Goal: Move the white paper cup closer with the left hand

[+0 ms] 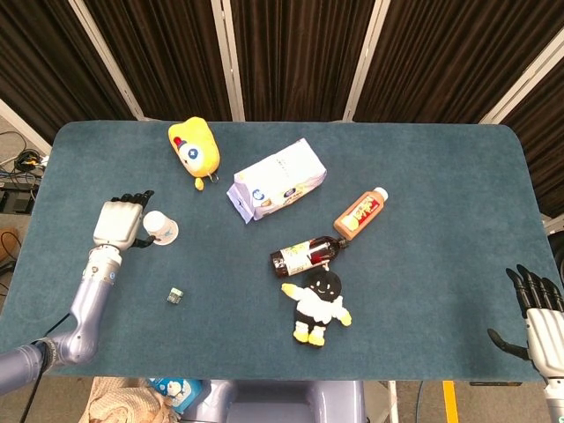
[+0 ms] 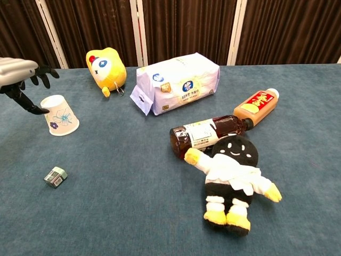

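**Left hand beside the cup, grasp not yet made**

Head view: the white paper cup with a blue flower print (image 1: 160,227) stands upside down on the teal felt table (image 1: 441,194), at its left side. The left hand (image 1: 121,222) is just beside the cup on its outer side, fingers spread and holding nothing; I cannot tell whether the thumb touches the cup. The right hand (image 1: 534,308) rests at the table's near right corner, fingers apart, empty. A small green-and-white packet (image 1: 176,296) lies nearer the robot than the cup.

Chest view: the cup (image 2: 59,115) sits mouth down, and the left hand (image 2: 20,74) shows at the frame edge with dark fingertips above the cup's base.

Risk, as I judge it: the cup is light and tapered, so a glancing finger could tip it or push it away; a hard squeeze could crush it.
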`<action>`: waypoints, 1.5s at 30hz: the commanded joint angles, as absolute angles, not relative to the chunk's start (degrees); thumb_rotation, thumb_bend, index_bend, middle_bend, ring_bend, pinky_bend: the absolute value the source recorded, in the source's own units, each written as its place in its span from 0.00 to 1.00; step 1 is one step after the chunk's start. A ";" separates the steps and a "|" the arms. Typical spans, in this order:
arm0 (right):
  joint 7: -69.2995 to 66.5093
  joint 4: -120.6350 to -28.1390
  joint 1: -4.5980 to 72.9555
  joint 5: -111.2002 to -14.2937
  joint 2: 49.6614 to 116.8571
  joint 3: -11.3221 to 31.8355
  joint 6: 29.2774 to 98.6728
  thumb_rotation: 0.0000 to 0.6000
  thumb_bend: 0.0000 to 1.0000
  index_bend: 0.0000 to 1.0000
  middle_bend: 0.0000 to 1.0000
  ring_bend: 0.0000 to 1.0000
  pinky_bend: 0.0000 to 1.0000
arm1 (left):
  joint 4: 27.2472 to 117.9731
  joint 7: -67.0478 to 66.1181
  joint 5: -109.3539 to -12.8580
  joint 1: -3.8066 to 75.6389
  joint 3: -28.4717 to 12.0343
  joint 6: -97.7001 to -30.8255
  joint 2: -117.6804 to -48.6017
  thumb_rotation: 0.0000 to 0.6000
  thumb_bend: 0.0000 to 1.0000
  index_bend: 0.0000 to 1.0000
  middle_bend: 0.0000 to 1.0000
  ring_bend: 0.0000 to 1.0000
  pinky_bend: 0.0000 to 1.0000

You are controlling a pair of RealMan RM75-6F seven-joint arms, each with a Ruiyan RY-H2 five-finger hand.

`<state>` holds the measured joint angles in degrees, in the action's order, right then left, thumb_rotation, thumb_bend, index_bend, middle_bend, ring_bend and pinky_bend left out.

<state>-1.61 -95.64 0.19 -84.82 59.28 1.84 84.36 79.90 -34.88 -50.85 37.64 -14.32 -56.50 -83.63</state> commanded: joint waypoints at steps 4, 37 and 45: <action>-1.71 -95.70 0.11 -84.95 59.22 1.73 84.43 1.00 0.22 0.00 0.00 0.00 0.01 | 78.29 -34.42 -49.90 38.58 -13.49 -56.30 -85.31 1.00 0.26 0.18 0.28 0.22 0.33; -1.45 -95.74 -0.07 -84.68 59.27 1.73 84.65 1.00 0.22 0.00 0.00 0.00 0.01 | 96.20 -23.65 -62.18 36.41 -10.31 -60.54 -76.43 1.00 0.32 0.39 0.52 0.46 0.52; -1.22 -95.77 -0.07 -84.61 59.30 1.77 84.66 1.00 0.22 0.00 0.00 0.00 0.01 | 105.71 -23.33 -67.97 34.17 -5.30 -60.61 -71.08 1.00 0.32 0.39 0.52 0.46 0.52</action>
<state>-1.22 -95.77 -0.07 -84.61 59.30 1.77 84.66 104.43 -23.44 -66.90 34.85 -6.43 -60.54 -72.21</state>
